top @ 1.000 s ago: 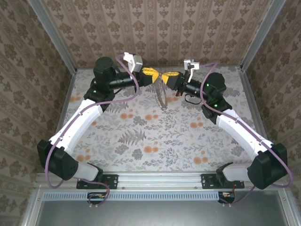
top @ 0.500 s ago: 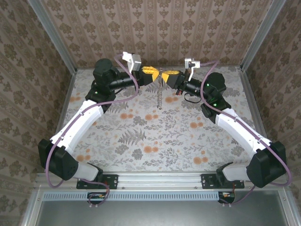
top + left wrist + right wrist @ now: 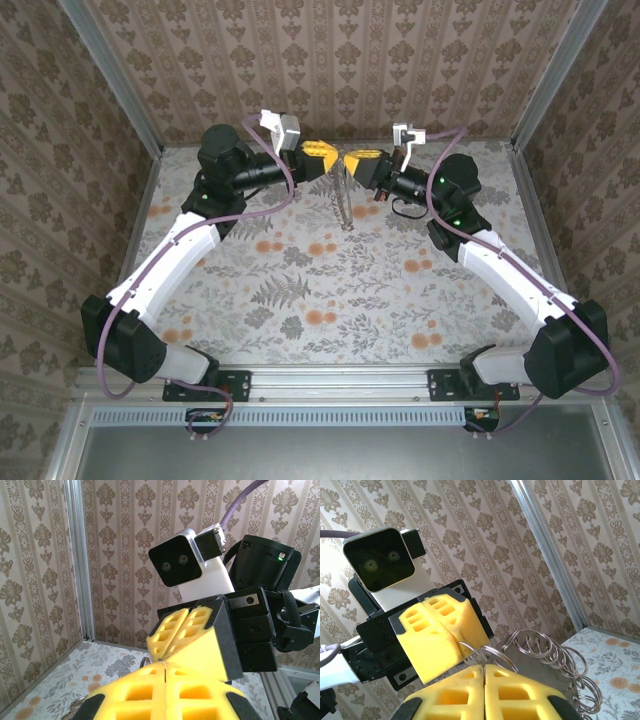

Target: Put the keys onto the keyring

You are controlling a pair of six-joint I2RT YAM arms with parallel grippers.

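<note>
Grey flowered cloth on the table lies well below the work. I judge the step in hand to be a mid-air pass or threading at the far middle. It calls for the left arm to act as the fixed holder. The right arm should make only small, slow moves along the line of the wire, never across it, since a sideways pull could twist the loops or drag them out of the pinch. One hold should be sure before the other lets go, or the ring drops to the cloth. The left gripper has its yellow pads pressed together, and in the right wrist view it nips a strand of the keyring at their tips. The right gripper faces it nose to nose, with its pads together as far as can be seen. Whether wire is caught between them I cannot tell. The keyring hangs from that meeting point, its coiled loops trailing below both jaws. Any key on it is too small to make out.
</note>
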